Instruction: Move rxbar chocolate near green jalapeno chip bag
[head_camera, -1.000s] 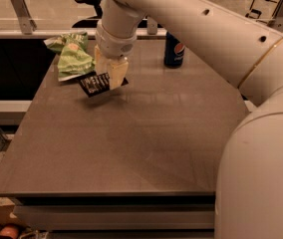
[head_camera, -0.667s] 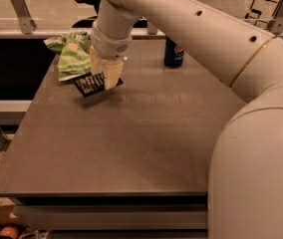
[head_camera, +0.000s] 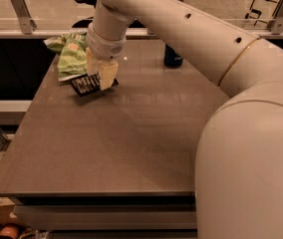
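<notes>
The rxbar chocolate, a flat black wrapper with white lettering, is at the table's far left, right beside the lower edge of the green jalapeno chip bag. My gripper points down from above and is shut on the bar's right end. The bar is at or just above the tabletop; I cannot tell whether it touches. The chip bag lies crumpled at the far left corner of the table.
The grey-brown table has its left edge close to the bag. A dark blue can stands at the back, partly hidden behind my arm. My arm crosses the upper right. A rail runs behind the table.
My gripper has moved left with the bar, bringing it closer to the chip bag. The bag and can have not moved.
</notes>
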`<state>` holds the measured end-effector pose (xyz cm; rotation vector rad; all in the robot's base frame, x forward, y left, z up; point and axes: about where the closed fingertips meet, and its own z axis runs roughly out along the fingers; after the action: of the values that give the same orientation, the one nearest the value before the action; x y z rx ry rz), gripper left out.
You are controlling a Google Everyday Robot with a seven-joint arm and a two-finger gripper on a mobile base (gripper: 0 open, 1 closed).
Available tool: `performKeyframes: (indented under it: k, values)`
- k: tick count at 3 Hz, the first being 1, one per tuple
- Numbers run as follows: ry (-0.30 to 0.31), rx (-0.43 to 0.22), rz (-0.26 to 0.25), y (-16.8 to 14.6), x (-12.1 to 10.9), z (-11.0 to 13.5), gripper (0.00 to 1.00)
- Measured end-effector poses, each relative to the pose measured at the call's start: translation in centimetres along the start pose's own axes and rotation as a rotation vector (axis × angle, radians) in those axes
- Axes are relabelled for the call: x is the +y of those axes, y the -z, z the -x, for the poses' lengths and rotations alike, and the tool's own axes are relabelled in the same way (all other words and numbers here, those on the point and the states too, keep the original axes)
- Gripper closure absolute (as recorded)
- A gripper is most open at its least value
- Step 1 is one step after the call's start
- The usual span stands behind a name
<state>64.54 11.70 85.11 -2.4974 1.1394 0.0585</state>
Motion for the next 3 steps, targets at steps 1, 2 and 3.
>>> performKeyframes:
  k: [1,2,3]
  values:
    - [-0.017,0.017,0.002,-0.6,-0.1,-0.4,1.0]
    - [-0.032,0.03,0.005,-1.4,-0.2,-1.9,1.0]
    - [-0.038,0.03,0.009,-1.8,-0.2,-2.5,1.0]
